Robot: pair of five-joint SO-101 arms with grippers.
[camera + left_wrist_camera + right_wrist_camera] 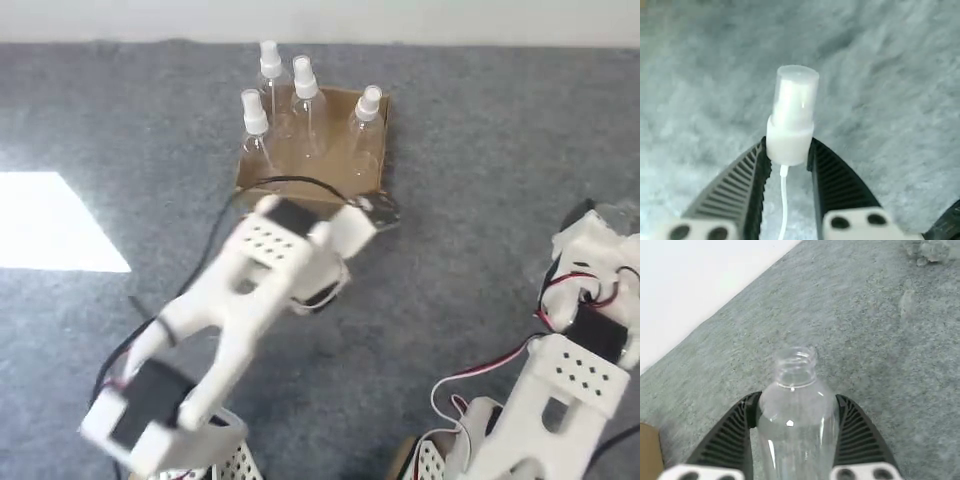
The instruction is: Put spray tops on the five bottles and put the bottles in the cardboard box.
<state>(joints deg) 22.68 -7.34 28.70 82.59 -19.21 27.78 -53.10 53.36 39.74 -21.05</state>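
The left gripper (787, 151) clamps a spray top (792, 115) by its white collar (clear cap up, thin tube dangling) just on the near side of the cardboard box (330, 160), where four capped bottles (305, 100) stand. Far right, the right gripper (796, 402) grasps an open-necked clear bottle (795, 430) above the grey carpet (480, 150).

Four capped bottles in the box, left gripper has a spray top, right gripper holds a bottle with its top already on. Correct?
No: the bottle in the right gripper has a bare, open neck, as the right wrist view shows. The rest stands: four capped bottles in the cardboard box, a spray top in the left gripper.
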